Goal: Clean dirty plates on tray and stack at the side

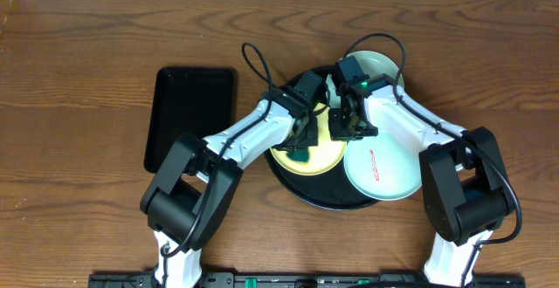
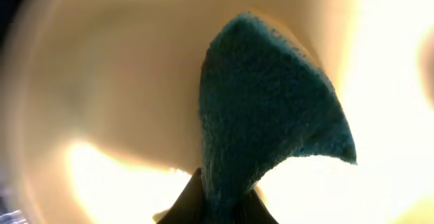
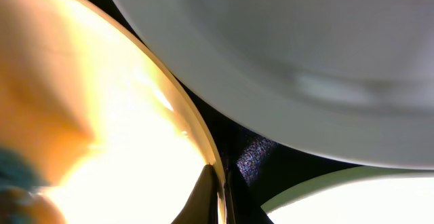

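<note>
Seen from above, the tray (image 1: pixel 323 199) sits at the middle of the table (image 1: pixel 79 70), with the small tray (image 1: pixel 190 118) close by to its left. The yellow plate (image 1: pixel 319 153) lies on the left-centre part of the tray. The streaked plate (image 1: pixel 384 161) is just beside it at lower right, overhanging the tray's edge. The plain plate (image 1: pixel 374 65) is at the tray's upper right edge.

Both arms meet over the yellow plate. The left gripper (image 1: pixel 301 146) comes in from the lower left, clenched on a teal sponge (image 1: pixel 300 156) that is down on the plate's left half. In the left wrist view the two dark fingertips (image 2: pixel 186 203) pinch the sponge's narrow end at the bottom centre of the frame. The rest of the sponge (image 2: pixel 271 108) fans up and to the right, with the yellow plate (image 2: pixel 102 95) filling the frame behind it.

The right gripper (image 1: pixel 339 129) reaches in from the lower right to the yellow plate's upper right rim. In its wrist view the fingers (image 3: pixel 203 197) are closed on that rim at bottom centre, one on each face of the thin edge. The plate (image 3: pixel 102 115) spreads away to the left. A strip of the tray (image 3: pixel 251 153) shows right of the fingers, and the two mint plates fill the upper right and lower right corners. Which is which cannot be told. Whether the pinched rim is raised off the tray is also unclear.
</note>
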You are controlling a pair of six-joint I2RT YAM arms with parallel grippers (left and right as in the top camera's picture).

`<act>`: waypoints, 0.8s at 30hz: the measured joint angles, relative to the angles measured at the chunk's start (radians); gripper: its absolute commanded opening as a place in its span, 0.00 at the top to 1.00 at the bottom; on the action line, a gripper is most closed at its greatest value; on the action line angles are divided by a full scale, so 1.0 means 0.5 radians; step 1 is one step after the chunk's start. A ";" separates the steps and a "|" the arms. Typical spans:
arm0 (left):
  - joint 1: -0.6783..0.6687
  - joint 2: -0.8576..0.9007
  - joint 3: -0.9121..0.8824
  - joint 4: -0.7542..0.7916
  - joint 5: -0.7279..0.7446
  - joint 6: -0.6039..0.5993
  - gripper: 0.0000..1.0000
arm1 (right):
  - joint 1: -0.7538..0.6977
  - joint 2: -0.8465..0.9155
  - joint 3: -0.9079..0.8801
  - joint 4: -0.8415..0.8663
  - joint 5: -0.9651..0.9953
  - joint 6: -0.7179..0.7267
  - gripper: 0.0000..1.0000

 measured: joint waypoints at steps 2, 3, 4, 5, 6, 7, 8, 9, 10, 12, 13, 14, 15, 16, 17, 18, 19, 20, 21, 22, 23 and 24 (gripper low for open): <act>0.011 0.000 0.015 -0.084 -0.140 0.007 0.93 | 0.000 0.000 0.000 -0.002 0.000 0.000 0.99; 0.021 0.000 0.022 -0.122 -0.214 0.008 0.93 | 0.000 0.000 0.000 -0.005 -0.001 0.000 0.99; 0.029 0.000 0.032 -0.149 -0.273 0.008 0.93 | 0.001 0.000 0.000 -0.008 -0.002 0.000 0.99; 0.037 0.000 0.040 -0.168 -0.317 0.013 0.92 | 0.001 0.000 0.000 -0.014 -0.004 0.000 0.99; 0.043 0.000 0.052 -0.185 -0.349 0.016 0.93 | 0.001 0.000 0.000 -0.018 -0.008 0.000 0.99; 0.046 0.000 0.068 -0.202 -0.375 0.021 0.93 | 0.002 0.000 0.000 -0.021 -0.011 0.001 0.99; 0.046 0.000 0.085 -0.217 -0.391 0.027 0.93 | 0.002 0.000 0.000 -0.023 -0.012 0.001 0.99; 0.046 -0.002 0.103 -0.234 -0.397 0.034 0.93 | 0.002 0.000 0.000 -0.024 -0.014 0.001 0.99; 0.046 -0.011 0.116 -0.243 -0.394 0.039 0.93 | 0.002 0.000 0.000 -0.024 -0.015 0.001 0.99; 0.052 -0.052 0.124 -0.246 -0.373 0.046 0.93 | 0.002 0.000 0.000 -0.024 -0.015 0.001 0.99; 0.060 -0.082 0.124 -0.246 -0.358 0.049 0.93 | 0.002 0.000 0.000 -0.024 -0.015 0.001 0.99; 0.069 -0.114 0.124 -0.245 -0.343 0.051 0.92 | 0.002 0.000 0.000 -0.024 -0.015 0.001 0.99; 0.080 -0.156 0.124 -0.242 -0.326 0.052 0.92 | 0.002 0.000 0.000 -0.025 -0.015 0.001 0.99; 0.093 -0.207 0.124 -0.242 -0.303 0.052 0.93 | 0.002 0.000 0.000 -0.026 -0.015 0.001 0.99; 0.105 -0.258 0.124 -0.245 -0.285 0.053 0.93 | 0.002 0.000 0.000 -0.026 -0.015 0.001 0.99; 0.116 -0.314 0.124 -0.253 -0.271 0.053 0.93 | 0.002 0.000 0.000 -0.026 -0.015 0.001 0.99; 0.130 -0.378 0.124 -0.269 -0.251 0.056 0.93 | 0.002 0.000 0.000 -0.026 -0.015 -0.001 0.99; 0.143 -0.430 0.126 -0.296 -0.238 0.058 0.93 | 0.002 0.000 0.000 -0.026 -0.015 -0.002 0.99; 0.159 -0.487 0.127 -0.329 -0.229 0.058 0.93 | 0.002 0.000 0.000 -0.027 -0.015 -0.005 0.99; 0.178 -0.532 0.127 -0.363 -0.223 0.059 0.92 | 0.002 0.000 0.000 -0.027 -0.015 -0.011 0.99; 0.208 -0.578 0.129 -0.411 -0.214 0.065 0.92 | 0.002 0.000 0.000 -0.027 -0.015 -0.019 0.99; 0.246 -0.618 0.130 -0.460 -0.206 0.079 0.93 | 0.002 0.001 0.001 -0.027 -0.015 -0.031 0.99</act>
